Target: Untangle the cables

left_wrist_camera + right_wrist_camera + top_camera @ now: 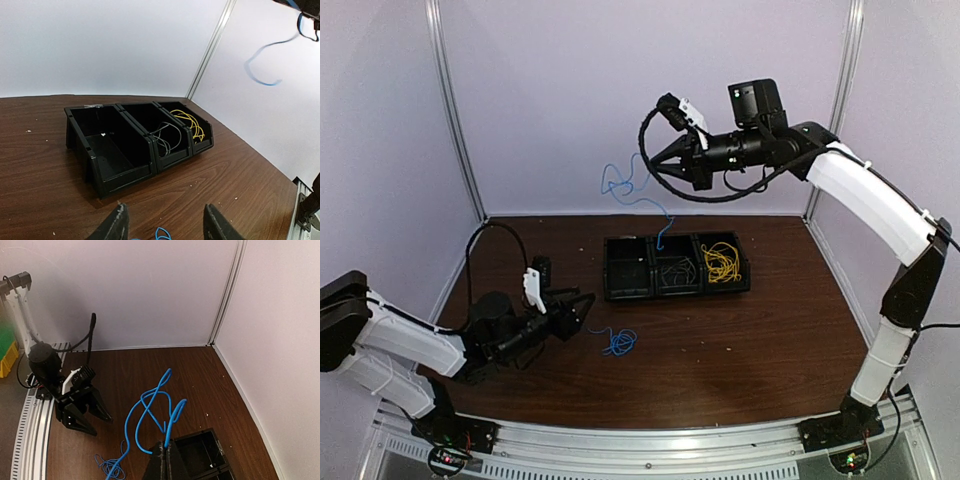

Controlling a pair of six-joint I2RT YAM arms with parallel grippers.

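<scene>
Dark brown wood-grain table; black plastic three-compartment bin on it; small blue wire coil lying just in front of the bin.

Blue cable hangs midair; yellow cable and dark cable lie in bins.

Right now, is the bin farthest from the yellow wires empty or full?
Empty of wires: the end bin shows bare black floor and one white speck.
</scene>
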